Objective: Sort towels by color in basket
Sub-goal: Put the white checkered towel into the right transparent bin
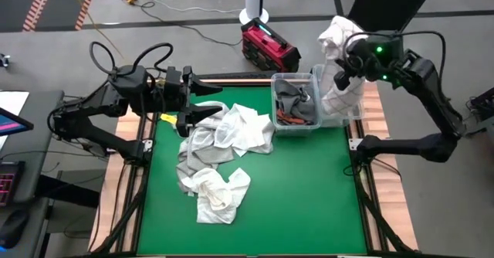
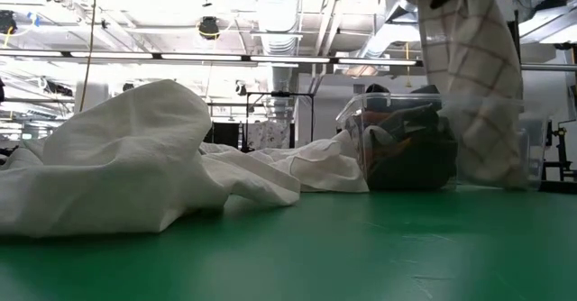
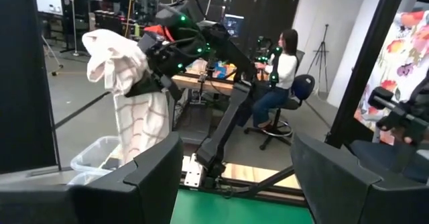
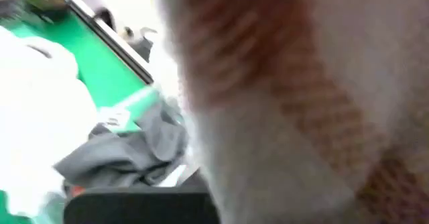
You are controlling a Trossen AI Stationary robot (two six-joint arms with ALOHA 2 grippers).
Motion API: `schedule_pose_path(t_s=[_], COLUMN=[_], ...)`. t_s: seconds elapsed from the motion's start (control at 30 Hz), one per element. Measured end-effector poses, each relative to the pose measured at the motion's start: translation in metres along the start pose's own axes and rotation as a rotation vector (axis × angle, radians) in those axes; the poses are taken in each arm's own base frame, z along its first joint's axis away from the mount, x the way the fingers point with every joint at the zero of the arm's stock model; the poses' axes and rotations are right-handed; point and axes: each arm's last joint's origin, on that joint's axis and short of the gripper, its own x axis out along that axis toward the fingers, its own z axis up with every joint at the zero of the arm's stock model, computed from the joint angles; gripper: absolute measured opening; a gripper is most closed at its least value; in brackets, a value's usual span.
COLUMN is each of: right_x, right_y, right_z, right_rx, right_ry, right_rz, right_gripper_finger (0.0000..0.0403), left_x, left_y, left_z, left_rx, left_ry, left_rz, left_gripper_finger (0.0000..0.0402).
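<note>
A white towel with thin red check lines (image 3: 137, 113) hangs from my right gripper (image 1: 345, 57), which is shut on it above the right compartment of the clear basket (image 1: 340, 117). The towel's lower end (image 2: 487, 157) reaches down into that compartment. The left compartment holds dark grey (image 1: 291, 92) and rust-orange (image 1: 292, 120) towels. A pile of white and light grey towels (image 1: 220, 146) lies on the green mat. My left gripper (image 1: 202, 102) stands open and level above the pile's far left end, with nothing between its fingers (image 3: 151, 177). My right gripper holds the checked towel by its bunched upper part (image 3: 110, 53), which bulges over the fingers and hides the place of contact. The gripper comes at it from the table's right, slanting down. The towel hangs slack below, its lower end inside the basket's right compartment.
A red and black box (image 1: 268, 45) and cables lie on the floor beyond the table's far edge. Bare green mat (image 1: 309, 204) stretches near and right of the pile. A seated person (image 3: 275, 83) shows in the room behind.
</note>
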Motion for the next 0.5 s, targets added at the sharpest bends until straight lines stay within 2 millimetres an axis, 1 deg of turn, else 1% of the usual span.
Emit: schedule_pose_path(t_s=[0.23, 0.3, 0.4, 0.5], right_x=[0.011, 0.017, 0.028, 0.033], right_y=[-0.002, -0.003, -0.007, -0.011], right_z=[-0.001, -0.005, -0.012, -0.016], right_rx=[0.002, 0.004, 0.056, 0.101], right_ry=[0.060, 0.137, 0.254, 0.308], right_rz=[-0.028, -0.028, -0.045, -0.072], right_gripper_finger=[0.0032, 0.0030, 0.0030, 0.0030], left_x=[0.000, 0.000, 0.000, 0.000], left_y=[0.000, 0.000, 0.000, 0.000], left_z=[0.000, 0.000, 0.000, -0.001], left_rx=[-0.002, -0.002, -0.002, -0.002], left_ry=[0.001, 0.001, 0.003, 0.006], left_rz=[0.000, 0.000, 0.000, 0.000], left_gripper_finger=[0.0265, 0.0265, 0.0265, 0.0265])
